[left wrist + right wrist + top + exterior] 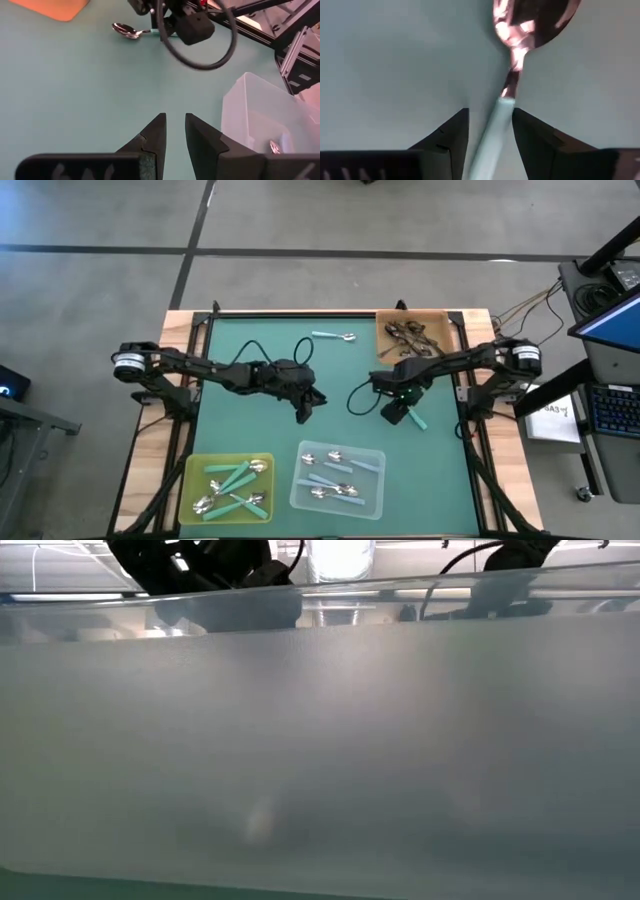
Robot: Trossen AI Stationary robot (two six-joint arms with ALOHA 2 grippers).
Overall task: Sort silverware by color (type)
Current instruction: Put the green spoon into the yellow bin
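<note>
A spoon with a teal handle (495, 135) and a shiny bowl (535, 20) lies on the green mat right of centre (418, 420). My right gripper (490, 112) points down over it, open, one finger on each side of the handle (397, 412). My left gripper (175, 120) hovers over bare mat at the centre (305, 410), open by a narrow gap, with nothing between its fingers. A light blue spoon (335, 336) lies alone near the far edge. My right gripper straddles the teal spoon's handle near its bowl end (504, 107), coming from above with the fingers across the handle. The handle runs close along one finger (530, 130); whether they touch I cannot tell. The spoon lies flat on the mat.
An orange tray (442, 330) with dark-handled spoons stands at the far right. A yellow tray (190, 480) holds teal spoons and a clear tray (375, 480) holds light blue ones, both at the near edge. The clear tray's wall (320, 740) fills the low view.
</note>
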